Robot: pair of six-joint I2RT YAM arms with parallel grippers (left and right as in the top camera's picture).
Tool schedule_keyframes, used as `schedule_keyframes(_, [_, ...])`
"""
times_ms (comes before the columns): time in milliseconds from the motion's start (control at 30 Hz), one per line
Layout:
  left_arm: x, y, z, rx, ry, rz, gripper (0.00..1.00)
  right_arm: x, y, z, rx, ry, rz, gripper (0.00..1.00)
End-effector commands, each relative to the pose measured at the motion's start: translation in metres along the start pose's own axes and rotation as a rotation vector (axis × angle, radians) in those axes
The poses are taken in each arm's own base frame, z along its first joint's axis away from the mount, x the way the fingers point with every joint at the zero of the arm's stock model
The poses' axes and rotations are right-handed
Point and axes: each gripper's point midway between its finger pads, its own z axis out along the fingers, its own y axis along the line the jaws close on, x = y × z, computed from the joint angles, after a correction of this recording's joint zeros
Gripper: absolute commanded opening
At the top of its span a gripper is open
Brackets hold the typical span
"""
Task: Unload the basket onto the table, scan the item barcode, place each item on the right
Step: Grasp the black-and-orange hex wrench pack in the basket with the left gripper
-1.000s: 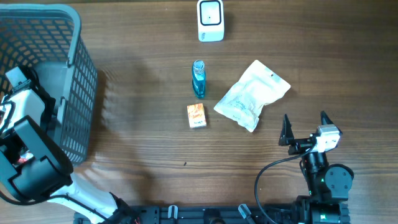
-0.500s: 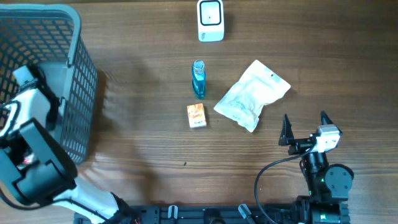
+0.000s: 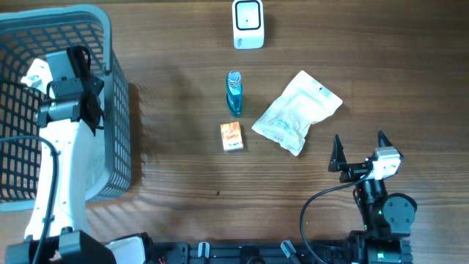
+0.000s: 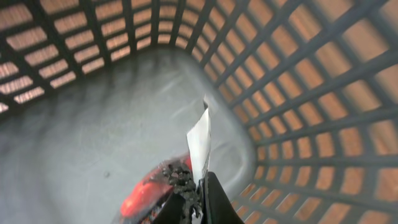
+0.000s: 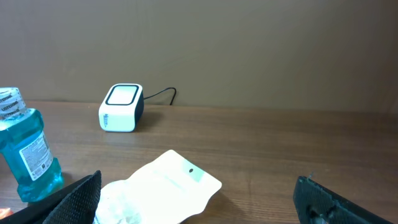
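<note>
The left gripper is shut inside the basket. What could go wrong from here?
The left gripper pinches only a thin white flap; the red item under it may slip free or swing on lifting.
The basket wall stands close beside the grip; the load could snag the lattice.
The scanner sits across the table; a low carry might hit the blue bottle or orange box.

Red item (image 4: 144, 194), white tag (image 4: 200, 146), in basket (image 4: 298, 93)

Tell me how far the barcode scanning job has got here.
Done: nothing provably; a bottle, orange box and white pouch lie near the scanner. In hand: the left gripper, jaws shut, pinches a red-and-white item inside the basket. Left: carry it to the scanner. Right gripper open, holding nothing.
</note>
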Motion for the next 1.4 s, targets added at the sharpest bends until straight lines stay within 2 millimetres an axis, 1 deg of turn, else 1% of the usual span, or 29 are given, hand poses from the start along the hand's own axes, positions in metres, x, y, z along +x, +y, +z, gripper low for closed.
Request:
schedule_keyframes(0, [-0.034,0.006,-0.023,0.010,-0.130,-0.052,0.04,-0.002,-0.001,0.000,0.006,-0.009,-0.018,1.00])
schedule_keyframes(67, [-0.053,0.004,-0.040,0.050,-0.189,-0.034,0.04,-0.002,-0.001,0.000,0.006,-0.009,-0.018,1.00])
schedule_keyframes(167, [-0.073,-0.001,-0.068,0.113,-0.268,0.014,0.04,-0.002,-0.001,0.000,0.006,-0.009,-0.018,0.99])
schedule_keyframes(233, [-0.084,-0.002,-0.095,0.169,-0.311,-0.012,0.04,-0.002,-0.001,0.000,0.006,-0.009,-0.018,1.00])
schedule_keyframes(300, [-0.090,-0.007,-0.119,0.256,-0.331,-0.031,0.04,-0.002,-0.001,0.000,0.006,-0.009,-0.018,1.00])
schedule_keyframes(333, [-0.093,-0.011,-0.135,0.317,-0.340,-0.040,0.04,-0.002,-0.001,0.000,0.006,-0.009,-0.018,1.00])
schedule_keyframes(367, [-0.096,-0.010,-0.150,0.359,-0.355,-0.049,0.04,-0.002,-0.001,0.000,0.006,-0.009,-0.018,1.00])
schedule_keyframes(433, [-0.098,-0.005,-0.161,0.366,-0.372,-0.058,0.04,-0.002,-0.001,0.000,0.006,-0.009,-0.018,1.00])
schedule_keyframes(467, [-0.098,-0.002,-0.160,0.350,-0.374,-0.058,0.10,-0.002,-0.001,0.000,0.006,-0.009,-0.018,1.00])
schedule_keyframes(500, [-0.097,0.003,-0.155,0.314,-0.374,-0.057,0.20,-0.002,-0.001,0.000,0.006,-0.009,-0.018,1.00])
schedule_keyframes(567, [-0.096,0.017,-0.134,0.187,-0.374,-0.049,0.49,-0.002,-0.001,0.000,0.006,-0.009,-0.018,1.00])
schedule_keyframes(600, [-0.097,0.022,-0.122,0.138,-0.372,-0.046,0.59,-0.002,-0.001,0.000,0.006,-0.009,-0.018,1.00])
schedule_keyframes(633, [-0.097,0.024,-0.112,0.110,-0.363,-0.044,0.64,-0.002,-0.001,0.000,0.006,-0.009,-0.018,1.00])
schedule_keyframes(667, [-0.097,0.027,-0.093,0.075,-0.341,-0.043,0.72,-0.002,-0.001,0.000,0.006,-0.009,-0.018,1.00])
schedule_keyframes(700, [-0.094,0.027,-0.078,0.065,-0.304,-0.023,0.74,-0.002,-0.001,0.000,0.006,-0.009,-0.018,1.00])
schedule_keyframes(733, [-0.089,0.023,-0.067,0.085,-0.254,0.026,0.77,-0.002,-0.001,0.000,0.006,-0.009,-0.018,1.00])
schedule_keyframes(800, [-0.074,0.014,-0.048,0.148,-0.101,0.107,0.89,-0.002,-0.001,0.000,0.006,-0.009,-0.018,1.00])
schedule_keyframes(833, [-0.073,0.014,-0.046,0.155,-0.051,0.110,0.92,-0.002,-0.001,0.000,0.006,-0.009,-0.018,1.00])
schedule_keyframes(867, [-0.076,0.012,-0.046,0.164,-0.023,0.135,0.93,-0.002,-0.001,0.000,0.006,-0.009,-0.018,1.00])
schedule_keyframes(933, [-0.087,0.004,-0.057,0.190,0.016,0.211,0.96,-0.002,-0.001,0.000,0.006,-0.009,-0.018,1.00])
schedule_keyframes(967, [-0.093,-0.003,-0.065,0.221,0.035,0.255,0.96,-0.002,-0.001,0.000,0.006,-0.009,-0.018,1.00])
schedule_keyframes(1000, [-0.095,-0.007,-0.069,0.244,0.050,0.291,0.96,-0.002,-0.001,0.000,0.006,-0.009,-0.018,1.00])
schedule_keyframes(1033, [-0.096,-0.009,-0.070,0.254,0.061,0.323,0.96,-0.002,-0.001,0.000,0.006,-0.009,-0.018,1.00])
schedule_keyframes(1067, [-0.095,-0.010,-0.067,0.249,0.070,0.350,0.96,-0.002,-0.001,0.000,0.006,-0.009,-0.018,1.00])
schedule_keyframes(1133, [-0.091,-0.005,-0.053,0.213,0.093,0.379,0.96,-0.002,-0.001,0.000,0.006,-0.009,-0.018,1.00])
schedule_keyframes(1200, [-0.086,0.000,-0.032,0.161,0.125,0.384,0.97,-0.002,-0.001,0.000,0.006,-0.009,-0.018,1.00])
schedule_keyframes(1233, [-0.081,0.003,-0.019,0.136,0.150,0.388,1.00,-0.002,-0.001,0.000,0.006,-0.009,-0.018,1.00])
schedule_keyframes(1300, [-0.067,0.006,0.007,0.106,0.215,0.396,1.00,-0.002,-0.001,0.000,0.006,-0.009,-0.018,1.00])
schedule_keyframes(1367, [-0.045,0.013,0.038,0.065,0.307,0.407,1.00,-0.002,-0.001,0.000,0.006,-0.009,-0.018,1.00])
